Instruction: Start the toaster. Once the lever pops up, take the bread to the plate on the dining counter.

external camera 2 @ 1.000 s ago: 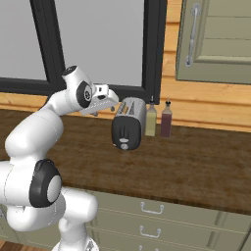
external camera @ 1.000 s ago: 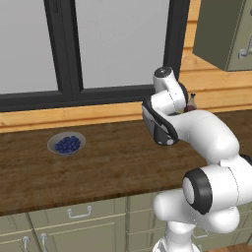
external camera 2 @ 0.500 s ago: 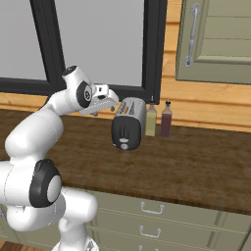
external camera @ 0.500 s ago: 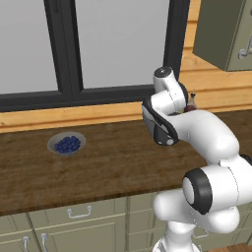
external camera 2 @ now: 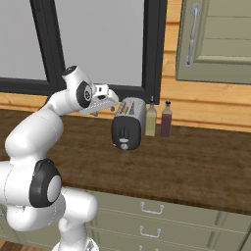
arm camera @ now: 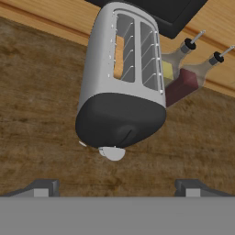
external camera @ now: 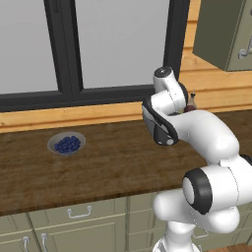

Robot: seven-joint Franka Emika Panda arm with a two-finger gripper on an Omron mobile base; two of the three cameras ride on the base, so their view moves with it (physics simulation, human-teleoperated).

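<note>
Nothing has moved in the past second: the gripper (arm camera: 114,187), jaws spread and empty, hovers before the toaster (arm camera: 120,82), bread (arm camera: 119,57) loaded, lever pressed down.

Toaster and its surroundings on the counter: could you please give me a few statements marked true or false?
1. The bread sits in one slot of the toaster. True.
2. The claw is shut on the toaster's lever. False: its fingertips stand wide apart, short of the toaster, holding nothing.
3. Two bottles stand beside the toaster. True.
4. The bowl of blue berries is stacked on the toaster. False: it rests on the wooden counter, off to the arm's left.
</note>
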